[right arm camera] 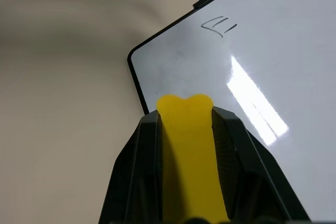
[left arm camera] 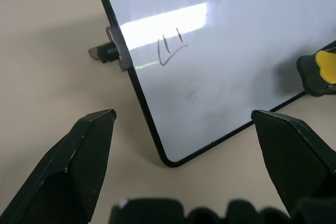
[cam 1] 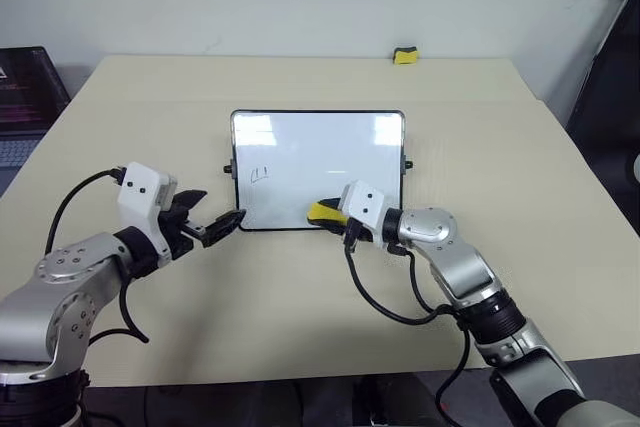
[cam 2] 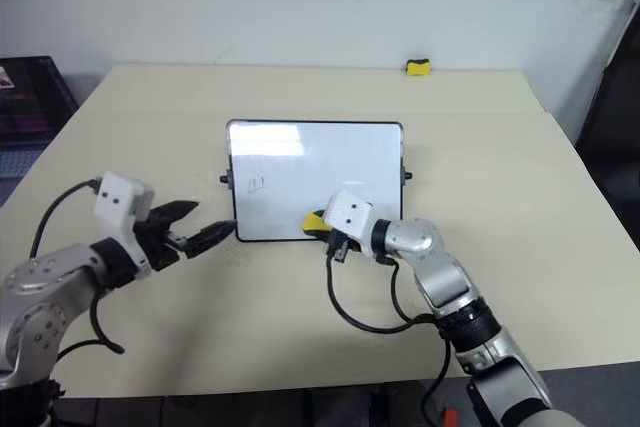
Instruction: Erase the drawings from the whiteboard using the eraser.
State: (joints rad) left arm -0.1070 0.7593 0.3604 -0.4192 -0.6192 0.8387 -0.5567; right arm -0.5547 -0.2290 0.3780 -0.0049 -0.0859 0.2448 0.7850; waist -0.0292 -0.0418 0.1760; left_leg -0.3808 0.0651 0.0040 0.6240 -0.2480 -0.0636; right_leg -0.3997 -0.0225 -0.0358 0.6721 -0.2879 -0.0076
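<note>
The eraser (cam 1: pixel 322 213) is pinched in the right hand (cam 1: pixel 330 215) at the whiteboard's (cam 1: pixel 330 147) near edge. One small drawing (cam 1: pixel 261 175) is left near the left side; the eraser should be laid flat and swept over it. The left hand (cam 1: pixel 222 225) is spread at the near-left corner, and could be used to steady the frame.

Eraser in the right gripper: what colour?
Bright yellow; the eraser shows best in the right wrist view, clamped in the right gripper.
</note>
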